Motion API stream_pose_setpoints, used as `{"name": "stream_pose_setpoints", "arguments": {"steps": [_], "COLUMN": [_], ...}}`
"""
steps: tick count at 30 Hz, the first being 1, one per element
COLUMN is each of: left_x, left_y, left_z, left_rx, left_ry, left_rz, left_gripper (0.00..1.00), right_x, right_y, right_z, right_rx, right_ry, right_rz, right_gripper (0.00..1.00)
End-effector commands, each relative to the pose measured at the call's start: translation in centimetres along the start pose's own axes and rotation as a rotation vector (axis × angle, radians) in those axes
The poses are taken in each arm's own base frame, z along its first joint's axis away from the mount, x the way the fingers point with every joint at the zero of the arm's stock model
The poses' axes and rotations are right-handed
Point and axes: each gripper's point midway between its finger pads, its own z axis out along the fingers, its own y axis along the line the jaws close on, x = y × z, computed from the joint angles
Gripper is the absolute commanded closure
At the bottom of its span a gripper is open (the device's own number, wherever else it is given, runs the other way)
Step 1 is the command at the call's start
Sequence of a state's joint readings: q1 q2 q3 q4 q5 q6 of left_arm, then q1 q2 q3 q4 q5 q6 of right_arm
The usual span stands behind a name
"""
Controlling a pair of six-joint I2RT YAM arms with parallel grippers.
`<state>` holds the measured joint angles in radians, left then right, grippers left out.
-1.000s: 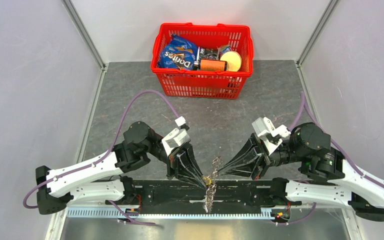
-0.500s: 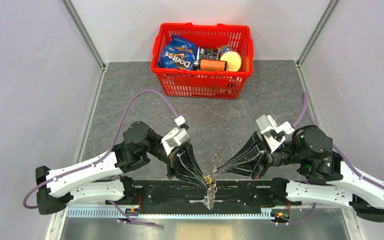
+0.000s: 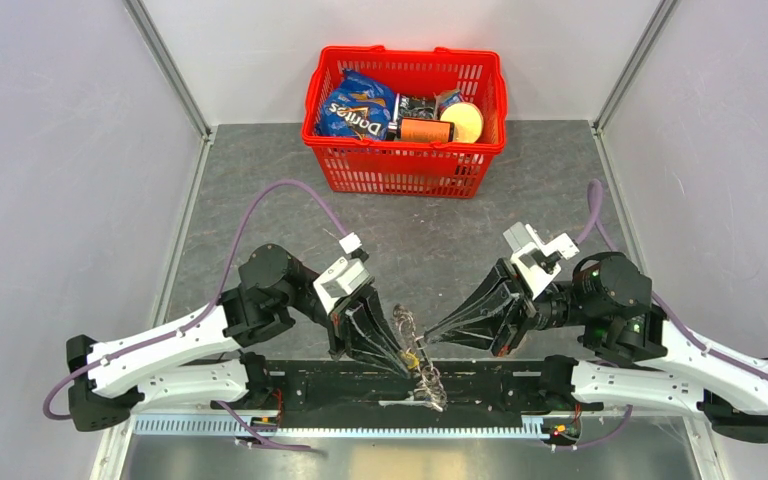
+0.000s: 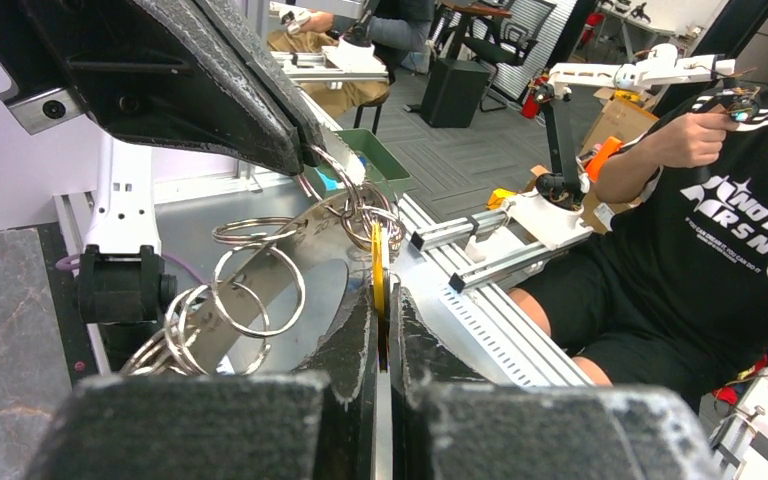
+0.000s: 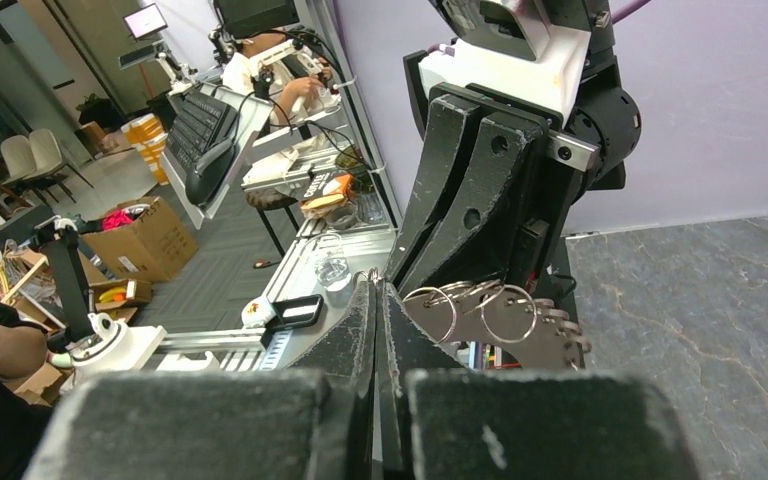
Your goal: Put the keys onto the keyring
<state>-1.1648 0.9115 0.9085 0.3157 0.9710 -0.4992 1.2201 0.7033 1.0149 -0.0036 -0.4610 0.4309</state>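
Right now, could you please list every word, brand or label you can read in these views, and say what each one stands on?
"Doritos": on the blue crisp bag lying in the red plastic basket.
"NOTE" above "RSN", both cut off at the edges: white letters on the black T-shirt of the person in the left wrist view.
Print on the orange can in the basket: too small to read.

Grey table (image 3: 540, 190), red basket (image 3: 400, 170) of groceries at far edge, centre.
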Motion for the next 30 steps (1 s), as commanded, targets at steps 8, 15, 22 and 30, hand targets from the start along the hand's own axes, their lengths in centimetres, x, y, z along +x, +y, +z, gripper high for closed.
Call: {"name": "stream_pose_setpoints", "arguments": {"steps": [8, 15, 22, 30], "left_x": [-1.1, -2.4, -3.3, -2.7], "left_y": [1.4, 2.3, 2.1, 1.7], "left_z": [-0.5, -1.3, -2.2, -2.1], "left_rx": [-0.116, -0.219, -0.272, -0.251], "left_ry": [-0.012, -0.05, -0.097, -0.085], "left_rz": [0.115, 0.189, 0.233, 0.222], "left_gripper": [0.98, 0.98, 0.95, 0.87], "right_x": [-2.4, -2.3, -2.1, -2.5], "right_y": [0.4, 0.0, -0.2, -0.1], "right_z": [0.2, 0.1, -0.2, -0.2], "right_rx": [-0.009, 0.01, 0.023, 0.022], "right_ry": [-0.122, -0.15, -0.146, -0.156], "right_rz": [0.008, 0.033, 0.027, 0.022], "right_gripper": [1.0, 1.0, 1.0, 1.0]}}
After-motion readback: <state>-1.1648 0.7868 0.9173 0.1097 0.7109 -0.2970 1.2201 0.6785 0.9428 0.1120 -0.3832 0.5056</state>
